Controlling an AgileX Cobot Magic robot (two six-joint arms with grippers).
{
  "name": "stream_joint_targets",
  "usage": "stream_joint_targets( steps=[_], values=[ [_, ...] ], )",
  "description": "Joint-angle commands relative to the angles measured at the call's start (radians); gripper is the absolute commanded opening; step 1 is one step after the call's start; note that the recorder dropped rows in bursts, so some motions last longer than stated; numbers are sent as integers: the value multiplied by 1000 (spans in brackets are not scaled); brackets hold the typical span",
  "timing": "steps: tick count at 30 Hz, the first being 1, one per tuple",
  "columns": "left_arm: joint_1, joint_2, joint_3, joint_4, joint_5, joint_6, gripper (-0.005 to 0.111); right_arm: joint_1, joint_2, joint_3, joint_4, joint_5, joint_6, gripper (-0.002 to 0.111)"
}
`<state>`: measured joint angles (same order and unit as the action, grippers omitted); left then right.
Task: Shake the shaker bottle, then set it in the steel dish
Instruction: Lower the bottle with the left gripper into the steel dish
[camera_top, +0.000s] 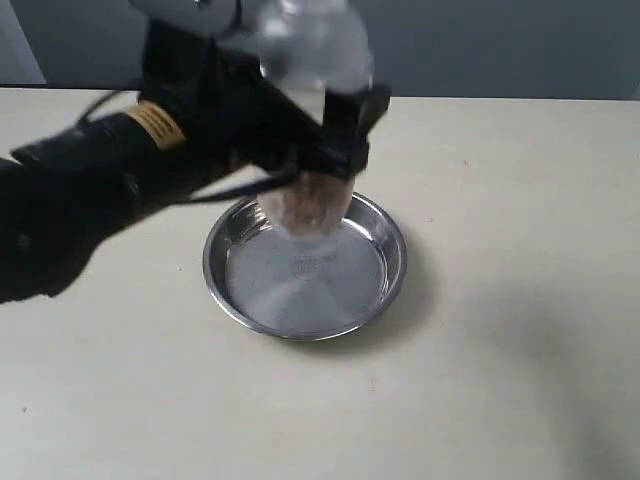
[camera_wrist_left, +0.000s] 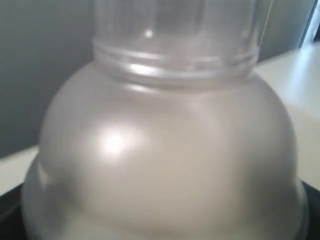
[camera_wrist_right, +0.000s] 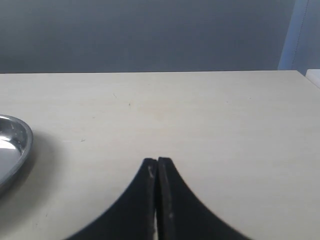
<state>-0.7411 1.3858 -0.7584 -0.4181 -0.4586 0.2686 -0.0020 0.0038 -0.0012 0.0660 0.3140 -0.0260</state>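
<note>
The shaker bottle (camera_top: 312, 120) hangs in the air above the steel dish (camera_top: 385, 285), blurred by motion, its frosted dome up and its brownish lower body just over the dish's far side. My left gripper (camera_top: 335, 150) holds the bottle's middle, its black arm reaching in from the left. In the left wrist view the frosted dome (camera_wrist_left: 165, 165) and clear cap (camera_wrist_left: 175, 35) fill the frame and hide the fingers. My right gripper (camera_wrist_right: 157, 162) is shut and holds nothing, well above the bare table with the steel dish's rim (camera_wrist_right: 22, 150) off to one side.
The pale table (camera_top: 520, 250) stretches around the dish, with a grey wall behind it. A white edge (camera_wrist_right: 314, 76) shows at the table's far corner in the right wrist view.
</note>
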Motion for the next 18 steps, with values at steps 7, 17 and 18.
stream_joint_targets(
  steps=[7, 17, 18],
  values=[
    [-7, -54, -34, -41, -58, -6, 0, 2, -4, 1, -1, -9, 0, -1],
    [-7, 60, 79, -33, -313, -24, 0, 2, -4, 1, -1, -9, 0, -1],
    [-7, 74, 87, -33, -322, -24, 0, 2, -4, 1, -1, -9, 0, -1]
  ],
)
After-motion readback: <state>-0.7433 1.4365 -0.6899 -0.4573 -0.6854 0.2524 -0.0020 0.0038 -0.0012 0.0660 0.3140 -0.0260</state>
